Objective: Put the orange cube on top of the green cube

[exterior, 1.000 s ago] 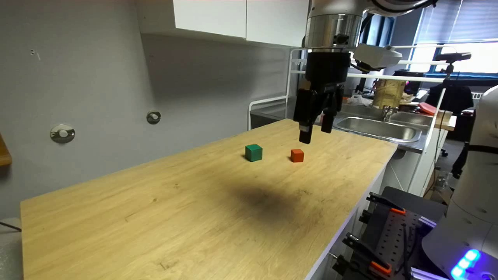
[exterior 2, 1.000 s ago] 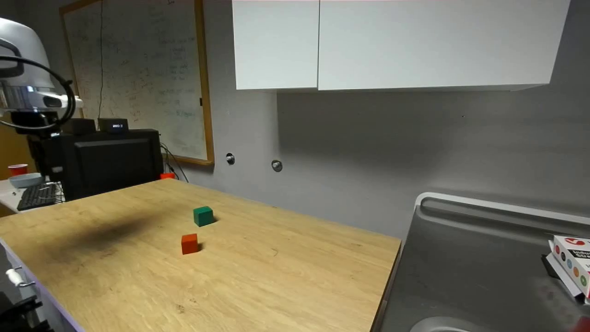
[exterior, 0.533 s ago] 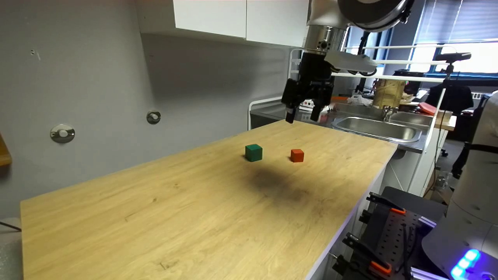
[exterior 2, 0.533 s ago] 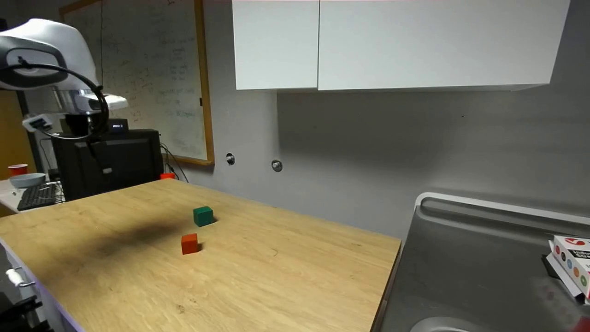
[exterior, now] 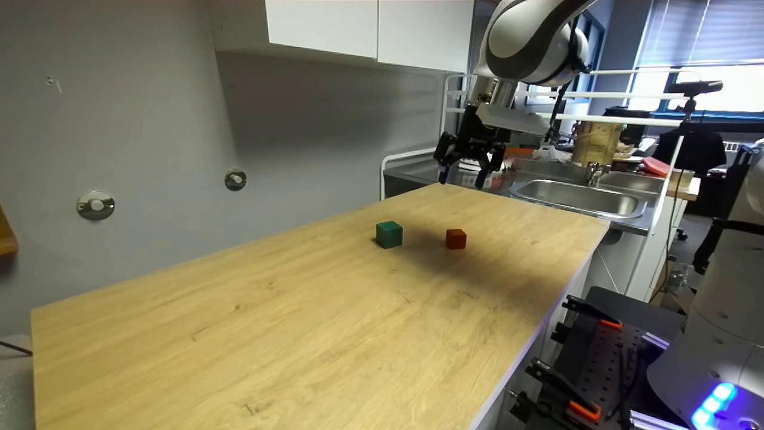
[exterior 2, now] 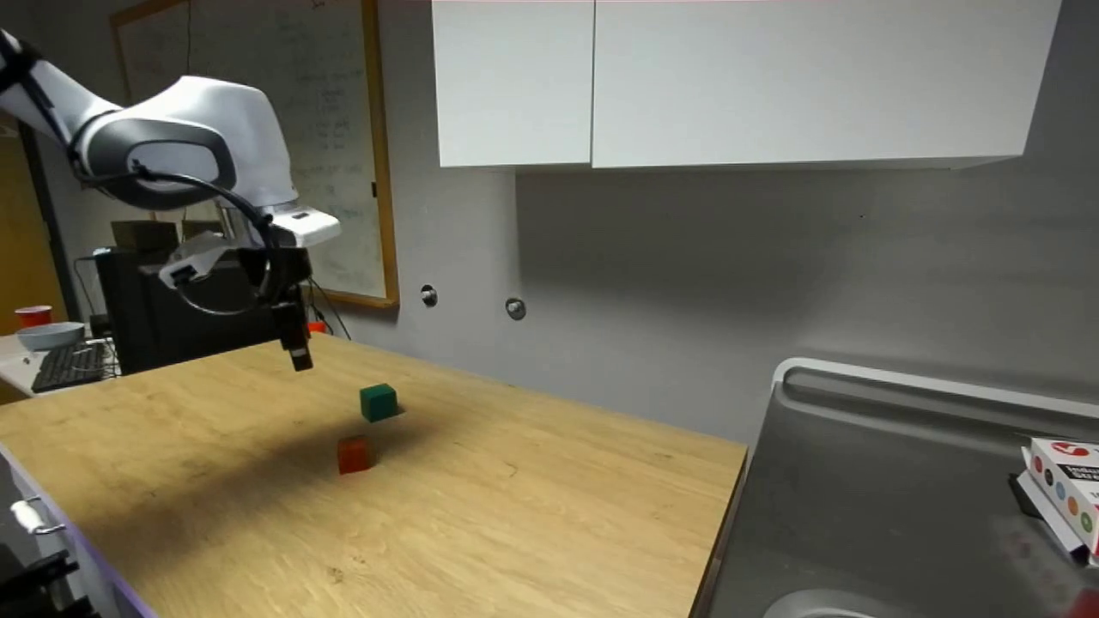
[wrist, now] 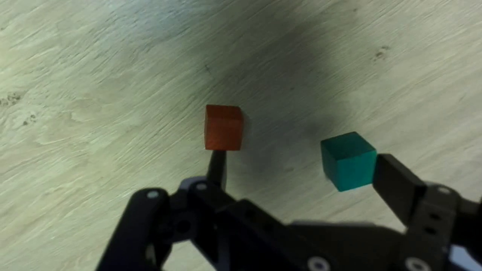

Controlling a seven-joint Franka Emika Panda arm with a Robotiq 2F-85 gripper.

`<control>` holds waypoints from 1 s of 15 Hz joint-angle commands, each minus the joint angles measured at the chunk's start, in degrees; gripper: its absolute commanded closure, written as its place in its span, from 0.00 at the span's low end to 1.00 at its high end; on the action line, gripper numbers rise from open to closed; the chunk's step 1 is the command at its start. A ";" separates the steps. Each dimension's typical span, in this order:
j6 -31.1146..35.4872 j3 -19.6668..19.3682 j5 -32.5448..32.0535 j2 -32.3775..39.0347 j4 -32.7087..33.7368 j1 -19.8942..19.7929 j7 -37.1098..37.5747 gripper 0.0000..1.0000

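Note:
The orange cube (exterior: 456, 239) rests on the wooden table, apart from the green cube (exterior: 389, 235). Both also show in an exterior view, the orange cube (exterior 2: 353, 455) nearer the camera and the green cube (exterior 2: 379, 402) behind it. My gripper (exterior: 461, 180) is open and empty, tilted, and held above the table; a fingertip also shows in an exterior view (exterior 2: 300, 356). In the wrist view my gripper (wrist: 301, 162) has its fingers wide apart. One fingertip overlaps the lower edge of the orange cube (wrist: 223, 128), the other the right edge of the green cube (wrist: 348, 162).
The wooden table (exterior: 239, 334) runs along a grey wall. A white cabinet (exterior 2: 807, 77) hangs above. A metal sink (exterior: 579, 197) lies past the table's far end, with a white box (exterior 2: 1069, 489) on the drainer. A dark monitor (exterior 2: 189, 300) stands behind the table.
The arm has swung over the table toward the cubes and the sink end, and the gripper has tilted. Its shadow now falls over the orange cube. Both cubes have stayed in place.

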 commanded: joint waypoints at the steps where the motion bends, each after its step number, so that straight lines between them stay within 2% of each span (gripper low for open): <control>1: 1.56 -2.92 2.71 9.80 5.48 -0.02 -1.77 0.00; 6: 1.49 -4.80 5.12 20.24 9.43 -0.10 -2.19 0.00; 11: 0.82 -5.48 5.99 26.87 11.43 -0.49 -2.17 0.00; 12: 1.12 -5.55 5.82 27.79 11.69 -0.47 -1.98 0.25; 13: 1.13 -5.59 5.78 28.55 12.02 -0.48 -1.95 0.25; 15: 1.01 -5.52 5.81 29.64 12.79 -0.45 -1.99 0.41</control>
